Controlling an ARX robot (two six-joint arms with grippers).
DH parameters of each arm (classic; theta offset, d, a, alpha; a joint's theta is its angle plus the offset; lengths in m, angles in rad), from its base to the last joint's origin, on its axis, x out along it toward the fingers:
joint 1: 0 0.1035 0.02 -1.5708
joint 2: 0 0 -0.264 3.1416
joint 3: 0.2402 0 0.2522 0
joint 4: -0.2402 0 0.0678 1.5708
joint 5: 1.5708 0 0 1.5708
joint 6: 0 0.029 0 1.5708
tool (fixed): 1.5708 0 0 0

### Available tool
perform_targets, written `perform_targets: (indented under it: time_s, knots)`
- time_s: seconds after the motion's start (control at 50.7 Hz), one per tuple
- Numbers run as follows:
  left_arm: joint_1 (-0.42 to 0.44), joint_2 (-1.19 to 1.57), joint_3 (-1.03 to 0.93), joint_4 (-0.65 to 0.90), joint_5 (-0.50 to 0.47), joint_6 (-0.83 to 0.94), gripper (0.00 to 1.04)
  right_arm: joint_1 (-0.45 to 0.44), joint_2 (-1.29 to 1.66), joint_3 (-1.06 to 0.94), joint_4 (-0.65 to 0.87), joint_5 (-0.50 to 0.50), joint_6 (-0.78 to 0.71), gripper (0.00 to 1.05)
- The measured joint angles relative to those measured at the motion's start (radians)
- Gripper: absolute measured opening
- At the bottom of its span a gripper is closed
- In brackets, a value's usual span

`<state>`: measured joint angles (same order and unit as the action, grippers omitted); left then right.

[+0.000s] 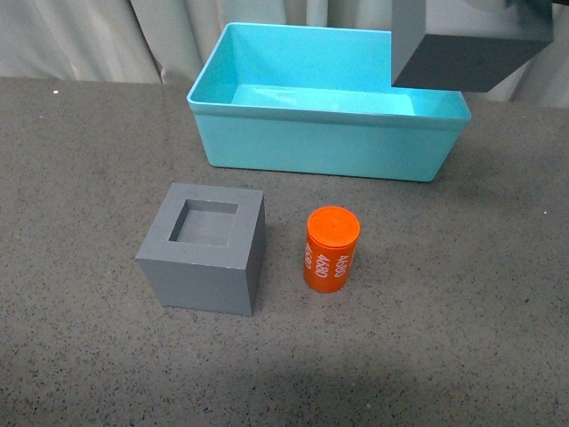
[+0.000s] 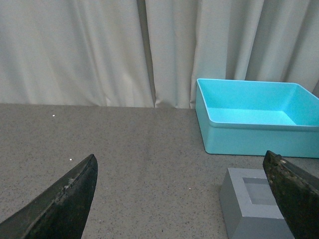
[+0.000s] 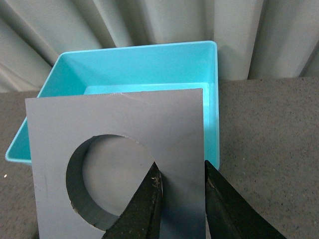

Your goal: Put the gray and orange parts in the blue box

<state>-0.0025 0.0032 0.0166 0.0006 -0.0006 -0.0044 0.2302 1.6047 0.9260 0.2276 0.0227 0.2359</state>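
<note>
One round-holed gray cube (image 1: 467, 49) is clamped in the right gripper (image 3: 182, 169) above the blue box (image 1: 329, 147); the square-holed cube (image 1: 204, 267) and orange cylinder (image 1: 331, 251) are set on the table (image 1: 444, 311), and the left gripper (image 2: 179, 157) is spread wide.

Your right tool (image 3: 182, 165) is closed on one wall of the gray cube with the round recess (image 3: 114, 114). One of its dark fingers (image 3: 142, 204) goes inside the recess. The other one presses on the outer side of the same wall, so the wall sits tight between them. The tool holds this cube up in the air, clear of the bench (image 2: 149, 149).

Your left tool (image 2: 180, 155) carries nothing. Its two dark fingers (image 2: 70, 196) stand wide apart, with only free space between the tips. It hangs high over the bench and points almost level along it. The edges of these fingers look worn and scratched.
</note>
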Motion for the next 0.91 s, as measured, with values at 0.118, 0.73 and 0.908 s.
perform_targets:
  time_s: [0.118, 0.73, 0.908]
  knots:
    - [0.000, 0.000, 0.000, 0.000, 0.000, 0.000, 0.98, 0.007, 0.139, 0.094, 0.009, 0.040, -0.003, 0.18]
    - [0.000, 0.000, 0.000, 0.000, 0.000, 0.000, 0.98, 0.013, 0.528, 0.467, -0.219, 0.053, 0.066, 0.18]
    - [0.000, 0.000, 0.000, 0.000, 0.000, 0.000, 0.98, 0.016, 0.539, 0.465, -0.193, 0.090, 0.049, 0.18]
